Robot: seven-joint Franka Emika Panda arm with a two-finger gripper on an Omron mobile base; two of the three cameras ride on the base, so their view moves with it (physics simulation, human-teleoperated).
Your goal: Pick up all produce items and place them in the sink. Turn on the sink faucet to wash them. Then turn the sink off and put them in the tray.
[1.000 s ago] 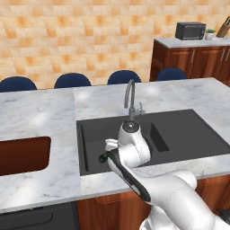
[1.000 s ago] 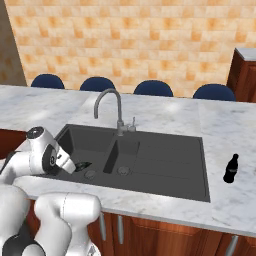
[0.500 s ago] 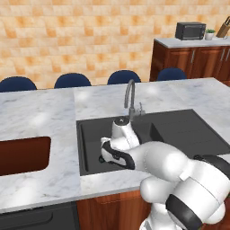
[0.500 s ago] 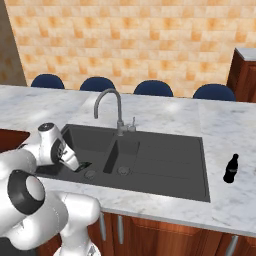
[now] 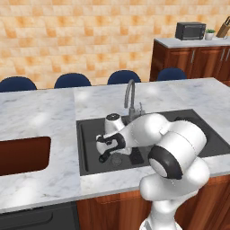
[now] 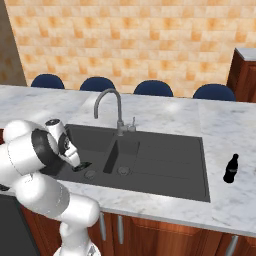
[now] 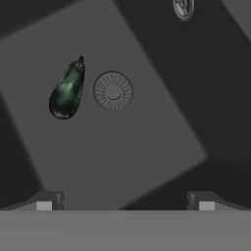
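Now hovering over the sink (image 7: 147, 147) basin with gripper (image 7: 125, 200) fingers spread wide, grasping nothing. Beyond the fingertips, left of the round drain (image 7: 113, 91), just beside it on the basin floor: the vegetable (image 7: 66, 90), dark glossy green, elongated, plump at one end, narrow stem.

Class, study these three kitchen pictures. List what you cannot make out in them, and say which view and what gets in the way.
- Left base view: the arm hides much of the sink floor, so the vegetable can only partly be seen there.
- Left base view: the tray is cut off by the left edge.
- Right base view: the bottle label is too small to read.
- Hand view: the gripper fingertips barely rise above the bottom.
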